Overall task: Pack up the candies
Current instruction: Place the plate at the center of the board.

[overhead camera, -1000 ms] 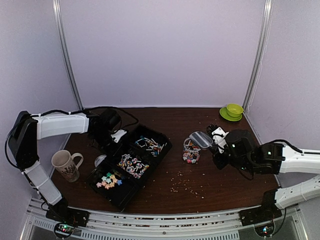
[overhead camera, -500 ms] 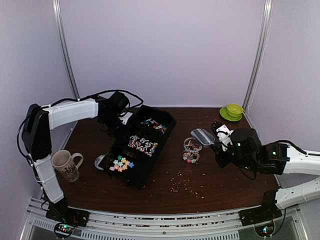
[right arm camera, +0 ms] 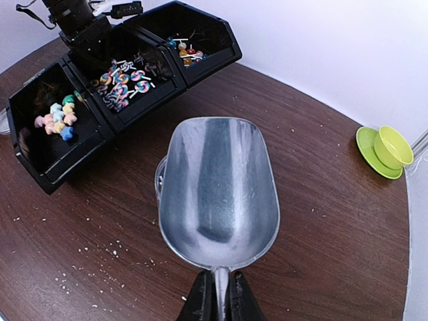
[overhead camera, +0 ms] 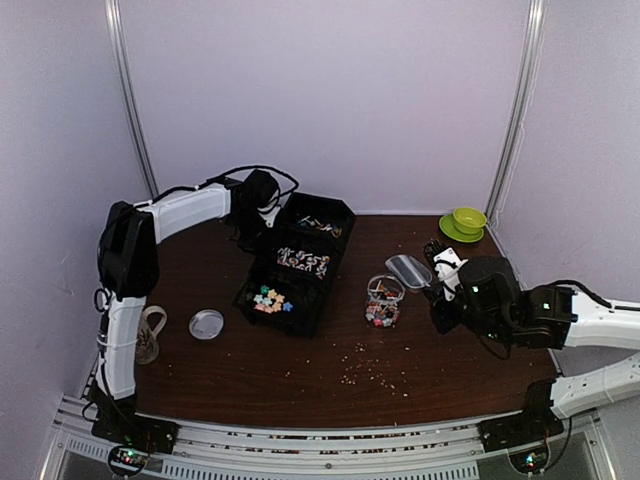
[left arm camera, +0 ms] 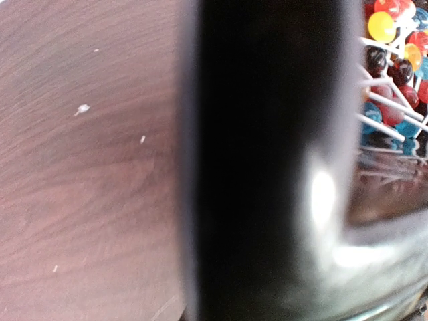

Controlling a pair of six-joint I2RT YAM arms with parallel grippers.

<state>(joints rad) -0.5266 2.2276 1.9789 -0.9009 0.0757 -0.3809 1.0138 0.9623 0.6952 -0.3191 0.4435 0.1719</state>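
Note:
A black three-compartment tray (overhead camera: 292,319) holds the candies: chunky pastel pieces (overhead camera: 270,298) in its near bin, swirl lollipops on white sticks (overhead camera: 303,262) in the middle bin, and ball lollipops (left arm camera: 394,40) in the far bin. My left gripper (overhead camera: 262,205) is shut on the tray's left side. Its wrist view shows the black wall (left arm camera: 267,167), which hides the jaws. My right gripper (right arm camera: 216,299) is shut on the handle of an empty metal scoop (right arm camera: 217,187). The scoop hovers over a clear jar (overhead camera: 381,300) partly filled with candies.
A round clear lid (overhead camera: 206,323) lies left of the tray. A mug (overhead camera: 152,333) stands partly behind the left arm. A green cup on a saucer (overhead camera: 465,221) sits at the back right corner. Pale crumbs (overhead camera: 370,372) are scattered in front of the jar.
My left arm has swung the tray away from the front, towards the back wall, turning it lengthwise. The lid it covered now shows. The right gripper and scoop barely shifted.

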